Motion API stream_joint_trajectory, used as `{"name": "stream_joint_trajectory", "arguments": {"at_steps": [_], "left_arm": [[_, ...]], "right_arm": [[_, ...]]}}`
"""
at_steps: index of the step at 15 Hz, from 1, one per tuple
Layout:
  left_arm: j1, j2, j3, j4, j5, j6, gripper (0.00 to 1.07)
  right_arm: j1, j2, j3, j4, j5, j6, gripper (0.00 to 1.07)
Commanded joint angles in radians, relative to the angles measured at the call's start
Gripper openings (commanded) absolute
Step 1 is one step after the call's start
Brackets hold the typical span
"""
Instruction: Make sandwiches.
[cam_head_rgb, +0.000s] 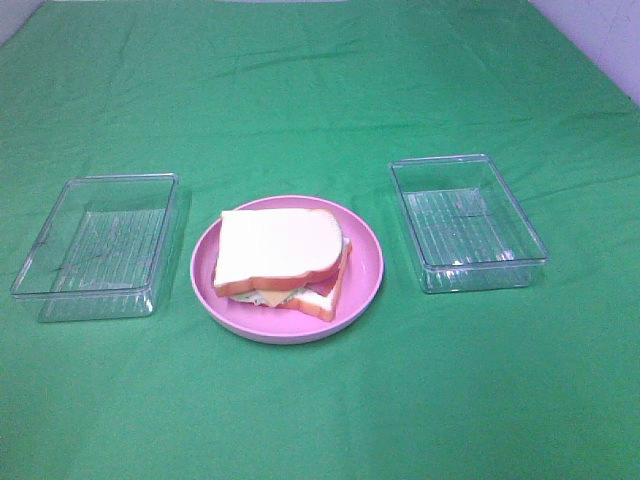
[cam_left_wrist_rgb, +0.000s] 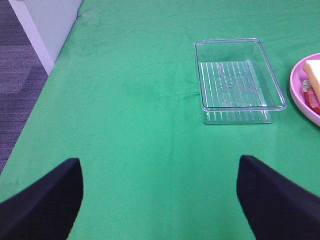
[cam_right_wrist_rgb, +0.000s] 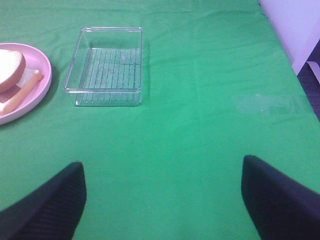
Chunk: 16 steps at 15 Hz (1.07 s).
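Note:
A stacked sandwich (cam_head_rgb: 283, 259) lies on the round pink plate (cam_head_rgb: 367, 277) at the table's middle: white bread slices with orange-brown crusts, with yellow cheese, pale green lettuce and pink-red bacon showing at the edges. Its edge shows in the left wrist view (cam_left_wrist_rgb: 313, 80) and in the right wrist view (cam_right_wrist_rgb: 14, 80). Neither gripper shows in the exterior view. The left gripper (cam_left_wrist_rgb: 159, 195) is open and empty over bare cloth, well short of the left tray. The right gripper (cam_right_wrist_rgb: 162, 197) is open and empty over bare cloth, short of the right tray.
An empty clear plastic tray (cam_head_rgb: 95, 245) stands left of the plate; it also shows in the left wrist view (cam_left_wrist_rgb: 237, 80). Another empty clear tray (cam_head_rgb: 466, 221) stands right of the plate, also in the right wrist view (cam_right_wrist_rgb: 106, 66). Green cloth covers the table.

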Motion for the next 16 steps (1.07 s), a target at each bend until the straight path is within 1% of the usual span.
{"name": "stream_joint_trajectory", "arguments": {"at_steps": [1,6,9,16], "left_arm": [[0.0,-0.02,0.001,-0.007,-0.011,-0.002,0.81],[0.0,-0.02,0.001,-0.017,-0.011,-0.002,0.81],[0.0,-0.02,0.001,-0.041,-0.011,0.025,0.81],[0.0,-0.02,0.001,-0.052,-0.011,0.025,0.81]], "right_arm": [[-0.007,-0.015,0.005,-0.002,-0.007,-0.012,0.8],[-0.007,-0.015,0.005,-0.002,-0.007,-0.012,0.8],[-0.007,-0.015,0.005,-0.002,-0.007,-0.012,0.8],[-0.007,-0.015,0.005,-0.002,-0.007,-0.012,0.8]]}}
